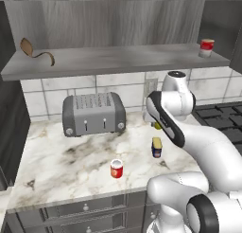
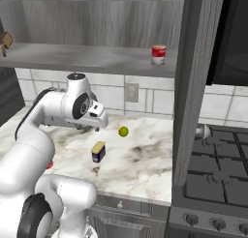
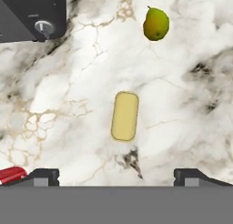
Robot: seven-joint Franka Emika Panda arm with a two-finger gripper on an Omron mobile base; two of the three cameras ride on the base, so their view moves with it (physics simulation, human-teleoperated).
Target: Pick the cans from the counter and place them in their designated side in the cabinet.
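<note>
two cans (image 1: 156, 147) on counter (image 1: 66, 165), toaster (image 1: 93, 113) behind

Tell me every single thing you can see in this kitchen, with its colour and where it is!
Dark blue can with yellow top: one, on the white marble counter, upright, right of centre.
Red can with white lid: one, on the counter near its front edge.
Red can with white lower half: one, on the grey wood-grain cabinet shelf, right end.
Brown curled thing: one, shelf's left end; cannot tell what it is.
Yellow-green pear-shaped fruit: one, on the counter, behind the blue can.
Grey metal toaster: one, at the back of the counter.
Black stove: one, right of the counter.
Grey drawers with round knobs: below the counter.
White robot arm: one; its tool open above the blue can.
</note>
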